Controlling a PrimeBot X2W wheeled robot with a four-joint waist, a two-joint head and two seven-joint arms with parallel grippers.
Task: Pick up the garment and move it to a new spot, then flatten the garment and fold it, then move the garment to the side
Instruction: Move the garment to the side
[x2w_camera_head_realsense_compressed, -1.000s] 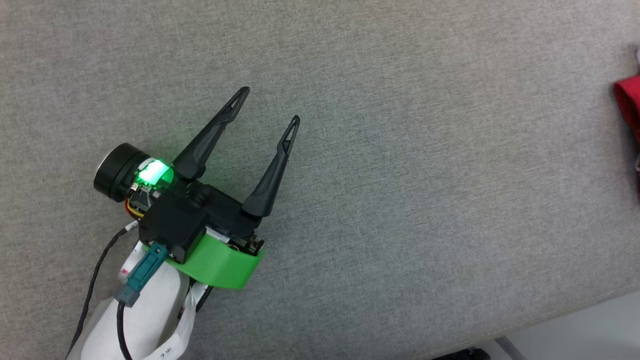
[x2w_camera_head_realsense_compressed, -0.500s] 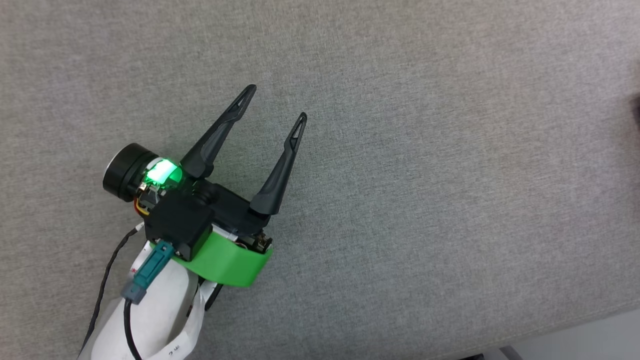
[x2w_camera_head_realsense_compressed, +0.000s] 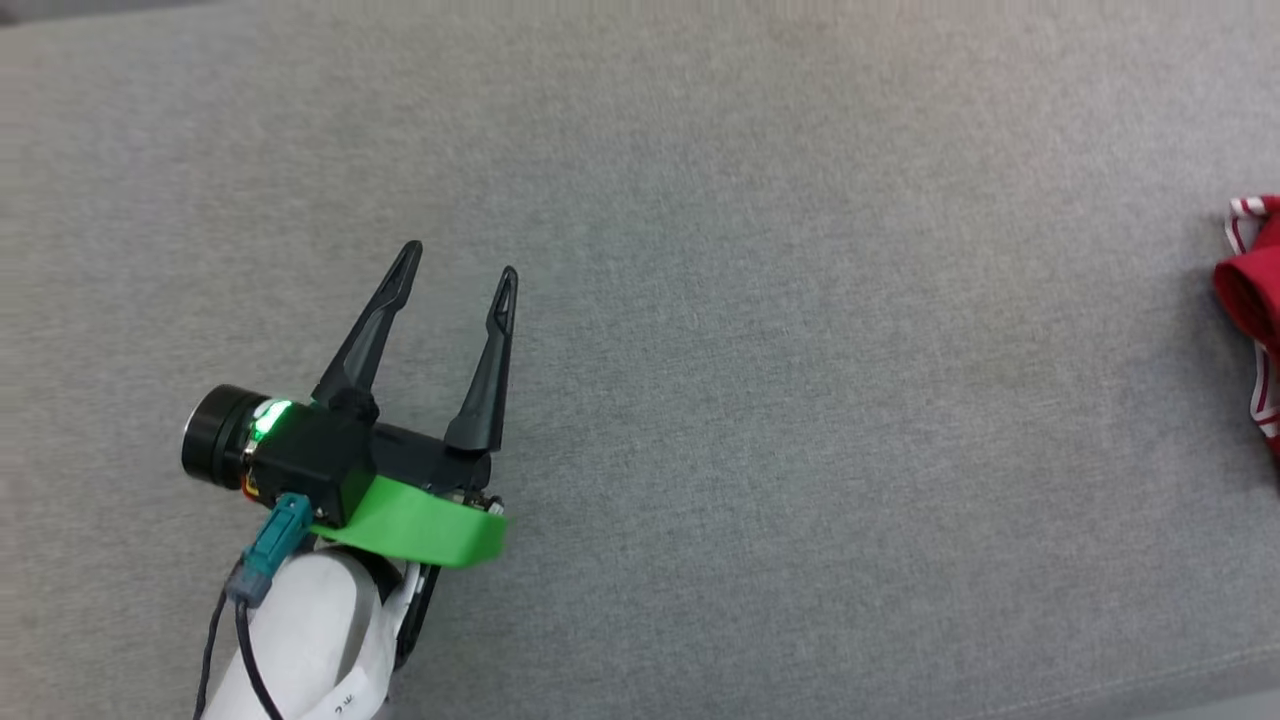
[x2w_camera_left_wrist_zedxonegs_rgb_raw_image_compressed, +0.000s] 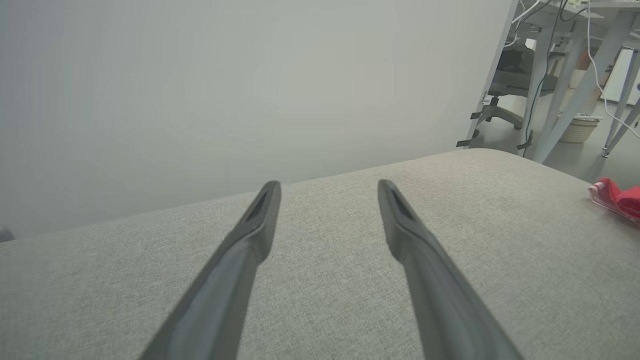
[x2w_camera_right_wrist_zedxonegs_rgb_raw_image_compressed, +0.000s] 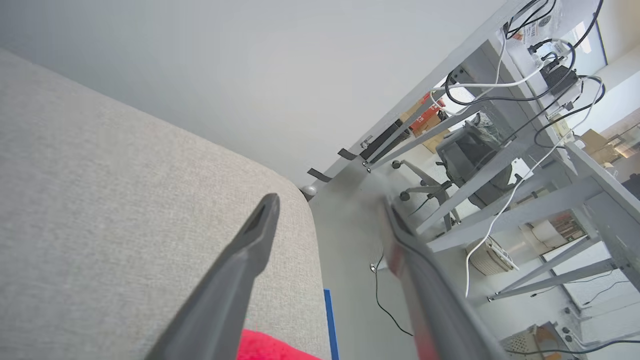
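Head view, left gripper (x2w_camera_head_realsense_compressed: 460, 260): fingers are held spread, nothing gripped, above grey surface (x2w_camera_head_realsense_compressed: 800, 400).
Head view, garment (x2w_camera_head_realsense_compressed: 1250, 285): red, cut off at right edge, well apart.
Left wrist view: garment (x2w_camera_left_wrist_zedxonegs_rgb_raw_image_compressed: 617, 197) is seen lying on surface, far right.
Right wrist view, right gripper (x2w_camera_right_wrist_zedxonegs_rgb_raw_image_compressed: 330, 202): fingers are parted, empty; garment (x2w_camera_right_wrist_zedxonegs_rgb_raw_image_compressed: 270, 347) is seen at bottom edge.

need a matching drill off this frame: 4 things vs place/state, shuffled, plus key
Things
1. left gripper with two long dark fingers
2. red garment with red-white striped trim
3. bright green plastic collar
4. grey woven fabric surface

Place or state
A. at the head view's right edge, partly cut off
B. spreads beneath gripper and garment
C. open, nothing between its fingers
D. sits on the wrist behind the finger bases

Pairs: 1-C, 2-A, 3-D, 4-B
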